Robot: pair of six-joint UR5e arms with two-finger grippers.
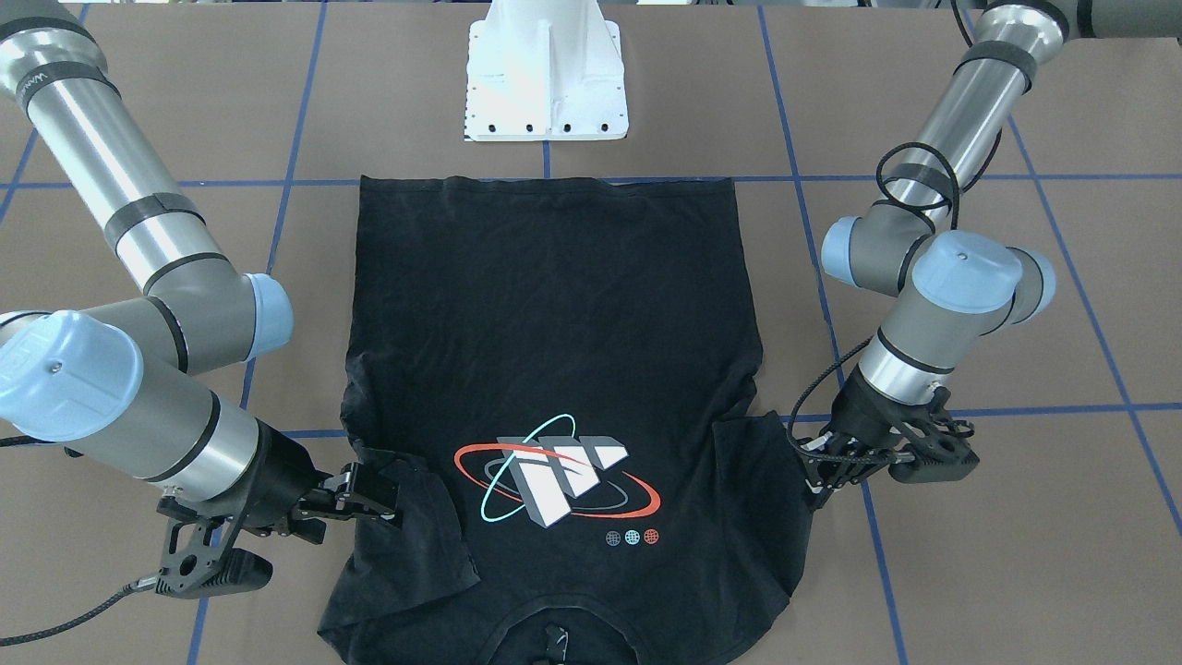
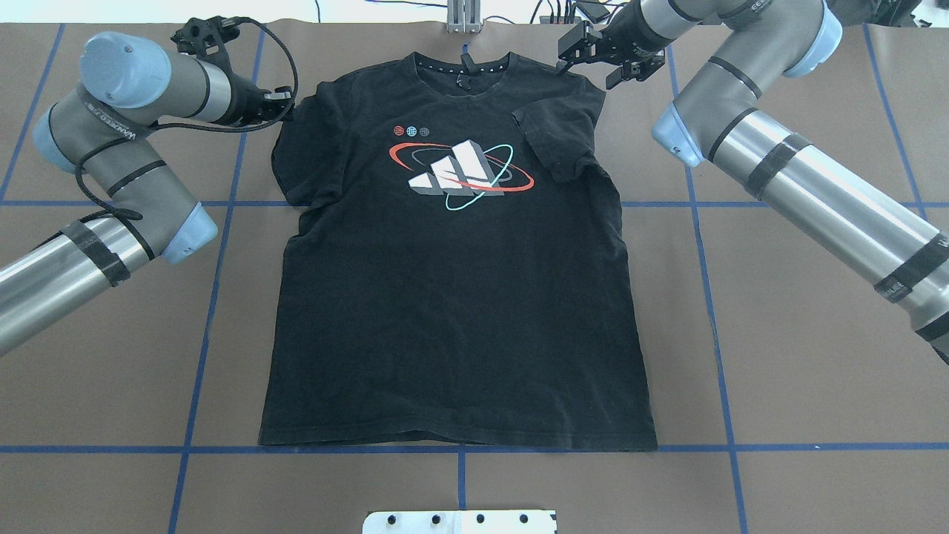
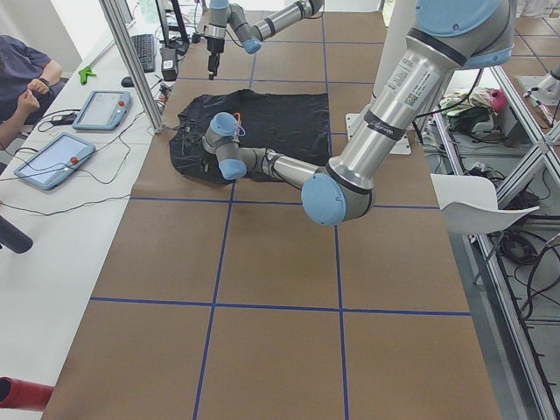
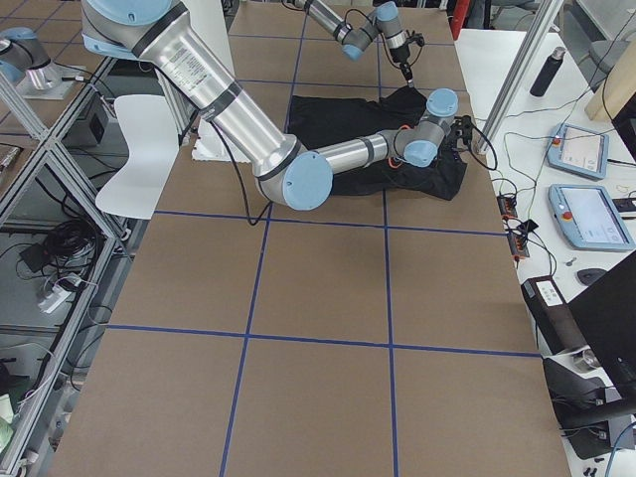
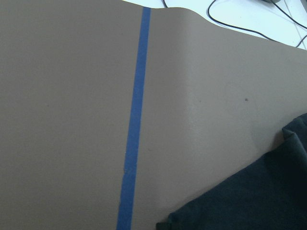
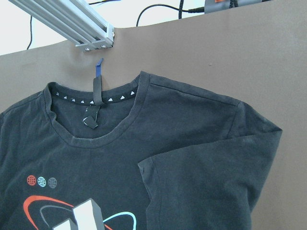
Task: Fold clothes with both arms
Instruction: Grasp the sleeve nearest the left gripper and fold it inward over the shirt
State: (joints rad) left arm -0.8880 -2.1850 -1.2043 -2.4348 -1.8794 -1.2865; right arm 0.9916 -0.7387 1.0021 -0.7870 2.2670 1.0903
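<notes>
Fingers of right gripper (image 2: 589, 72) spread, empty, above folded sleeve (image 2: 556, 141); left gripper (image 2: 285, 104) at T-shirt's (image 2: 460, 297) opposite sleeve edge, grip indeterminate.

Black T-shirt (image 2: 452, 297) flat, logo up, one sleeve folded in; left arm (image 2: 126, 178), right arm (image 2: 801, 170) beside shoulders

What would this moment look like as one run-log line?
T-shirt: flat, logo up | right-side sleeve: folded inward | left end effector: at other sleeve | right end effector: near folded sleeve
</notes>
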